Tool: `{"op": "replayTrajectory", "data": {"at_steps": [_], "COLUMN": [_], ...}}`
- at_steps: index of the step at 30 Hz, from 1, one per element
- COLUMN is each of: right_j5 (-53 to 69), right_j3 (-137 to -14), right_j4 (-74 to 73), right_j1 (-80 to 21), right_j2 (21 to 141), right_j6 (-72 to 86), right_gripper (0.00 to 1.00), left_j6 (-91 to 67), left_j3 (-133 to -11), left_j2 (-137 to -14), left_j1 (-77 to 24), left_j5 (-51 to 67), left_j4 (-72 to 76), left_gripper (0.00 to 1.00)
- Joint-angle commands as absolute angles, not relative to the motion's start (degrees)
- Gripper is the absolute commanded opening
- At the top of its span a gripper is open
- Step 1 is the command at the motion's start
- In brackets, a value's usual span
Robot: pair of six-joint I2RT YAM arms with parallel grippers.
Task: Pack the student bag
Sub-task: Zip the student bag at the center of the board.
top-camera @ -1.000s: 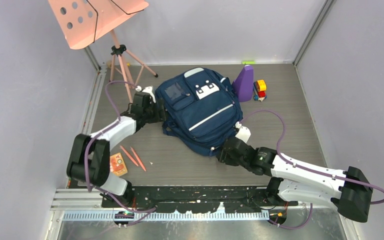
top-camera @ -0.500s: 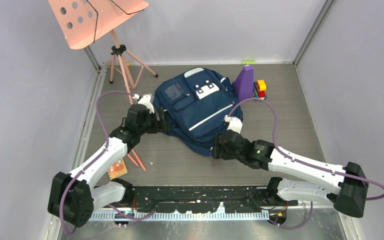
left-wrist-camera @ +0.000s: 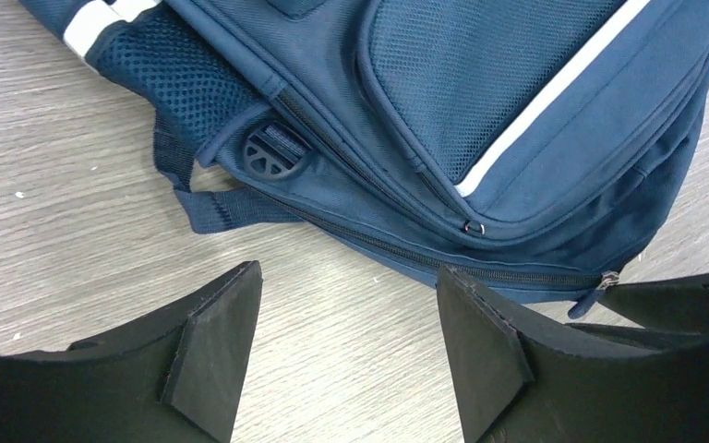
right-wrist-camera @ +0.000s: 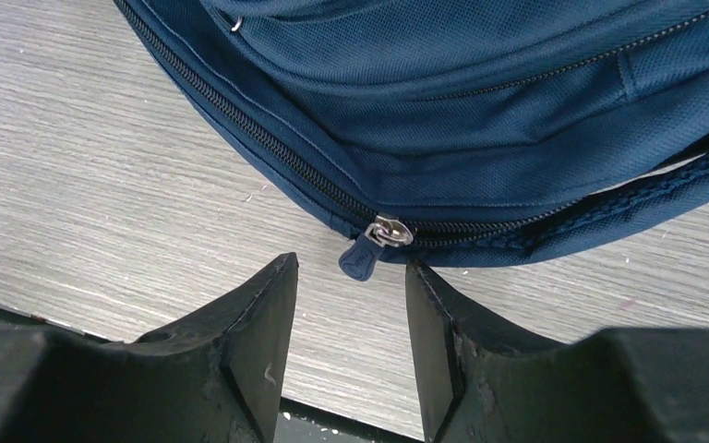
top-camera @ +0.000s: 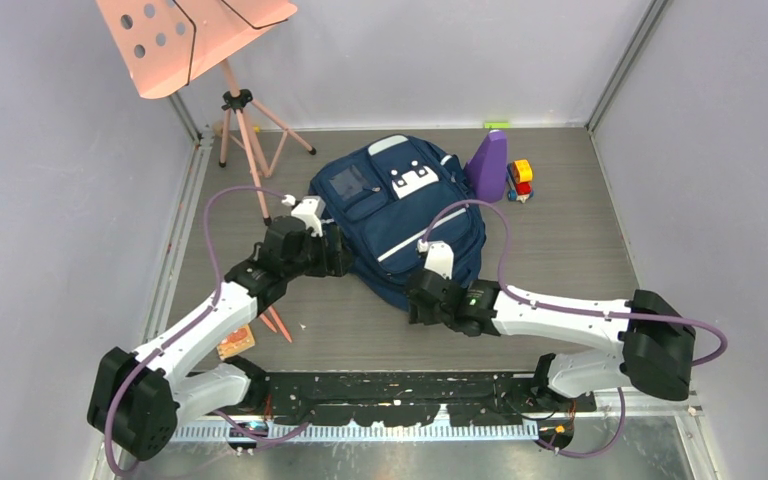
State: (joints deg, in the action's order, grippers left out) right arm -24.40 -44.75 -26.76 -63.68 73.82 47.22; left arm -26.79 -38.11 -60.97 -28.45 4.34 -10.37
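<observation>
The student bag (top-camera: 400,215) is a navy backpack with white stripes, lying flat and partly unzipped in the middle of the table. My left gripper (top-camera: 345,262) is open at the bag's near left edge, over bare table beside a strap and buckle (left-wrist-camera: 272,152). In the left wrist view the gripper (left-wrist-camera: 346,277) holds nothing. My right gripper (top-camera: 415,300) is open at the bag's near edge. In the right wrist view the gripper (right-wrist-camera: 351,263) has the blue zipper pull (right-wrist-camera: 362,257) just ahead of the gap, untouched.
A purple cone (top-camera: 488,165) and a small coloured toy (top-camera: 521,178) stand right of the bag. A pink music stand (top-camera: 190,40) is at the back left. Two orange pencils (top-camera: 270,318) and an orange card (top-camera: 236,340) lie near the left arm.
The left gripper has moved right and nearer along the bag's left edge. The right gripper has moved left along the bag's near edge to the zipper pull.
</observation>
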Motion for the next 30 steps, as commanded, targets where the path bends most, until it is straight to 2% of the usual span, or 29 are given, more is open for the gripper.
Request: {"op": "replayTrajectory", "data": {"at_steps": [1,5,10,12,15,17,26,30], "right_j5": [-27.76,-29.54,-31.32,-31.64,-32.34,-32.35,-25.52,-20.29], "right_j3": [-48.39,-49.03,-50.75,-51.38,-52.07,-52.37,-48.45,-45.08], "right_j4": [-24.38,-25.09,-26.85,-27.61,-29.28,-30.12,-29.43,-26.62], "right_j1": [-64.07,-64.07,-64.07,-64.01,-64.06,-64.07,-62.57,-60.01], "right_j2": [75.13,76.29,78.64,79.44,80.06,79.72,72.75,69.38], "right_j6": [48.02,47.88,47.28,47.3,48.03,47.71,48.13,49.05], "right_gripper": [0.52,0.51,0.42,0.39,0.28,0.25,0.01,0.0], "left_j6": [-26.01,-25.1,-23.83,-23.14,-21.8,-20.89,-12.88,-8.71], "left_j3": [-37.44,-36.33,-35.95,-35.75,-35.6,-35.71,-36.2,-36.3], "left_j2": [-61.08,-60.36,-59.49,-59.24,-58.94,-59.08,-64.77,-72.18], "left_j1": [-30.15,-31.73,-32.62,-32.9,-33.58,-34.06,-41.06,-44.42], "left_j5": [5.16,5.39,6.12,6.45,6.82,7.63,21.23,22.92], "left_j4": [-8.68,-6.77,-6.11,-5.79,-5.26,-5.03,7.24,13.15], "left_gripper": [0.72,0.71,0.71,0.71,0.71,0.71,0.7,0.68]}}
